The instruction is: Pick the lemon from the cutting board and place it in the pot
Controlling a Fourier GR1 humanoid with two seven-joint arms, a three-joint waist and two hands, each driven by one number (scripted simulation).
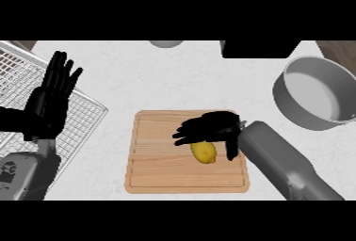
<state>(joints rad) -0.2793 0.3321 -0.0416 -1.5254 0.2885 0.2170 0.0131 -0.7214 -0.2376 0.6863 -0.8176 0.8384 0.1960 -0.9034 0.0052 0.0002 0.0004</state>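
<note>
Resting at the left edge: left hand [54, 92], fingers straight and upright over the wire rack [17, 70], holding nothing, best left parked there. Lying toward the right half of the cutting board [160, 164]: the lemon [203, 152], long axis running up and down the view, upper end tucked under the right hand [208, 128]. Hovering over or touching that upper end, fingers bent and pointing left, thumb hanging down along the fruit's right side; not yet wrapped round it, and actual contact cannot be told. Worth doing now: settle lower so fingers and thumb bracket the lemon's middle rather than its tip, then curl across the short axis to stop it rolling or squirting out. Waiting well apart at upper right: the pot [316, 94], open-mouthed, nothing visible inside. Lift clear above its near rim before crossing, release low over the centre.
</note>
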